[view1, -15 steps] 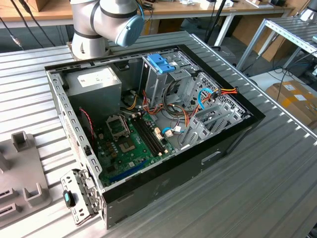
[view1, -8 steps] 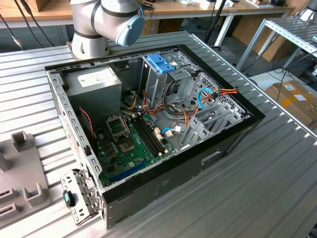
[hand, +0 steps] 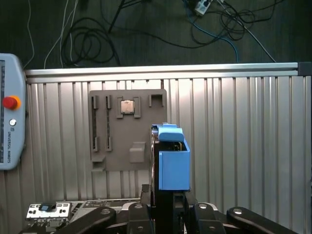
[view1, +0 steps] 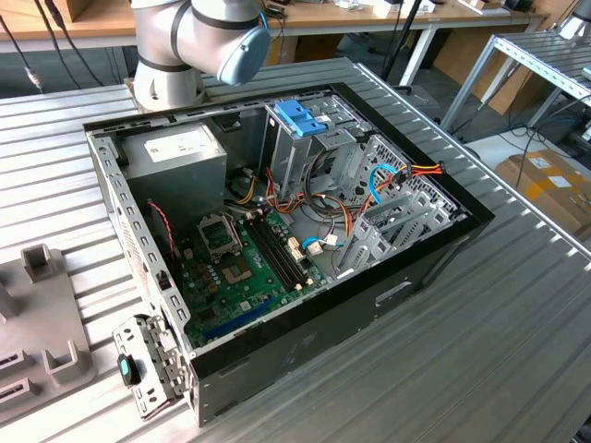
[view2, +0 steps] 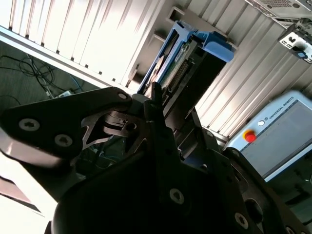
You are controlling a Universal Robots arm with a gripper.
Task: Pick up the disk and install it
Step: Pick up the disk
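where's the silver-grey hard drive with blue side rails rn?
In both wrist views, the silver-grey hard drive with blue rails is clamped in the black gripper, held over the ribbed metal table near the grey fixture plate.

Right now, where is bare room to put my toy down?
Bare ribbed table lies on the exterior view's right of the computer case. Crowded: inside the case with cables, and around the grey fixture tray. The end effector holds the disk.

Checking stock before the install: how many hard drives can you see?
1. The disk is clamped in the gripper over the ribbed metal table, in both wrist views. The drive cage inside the open computer case may hide others.
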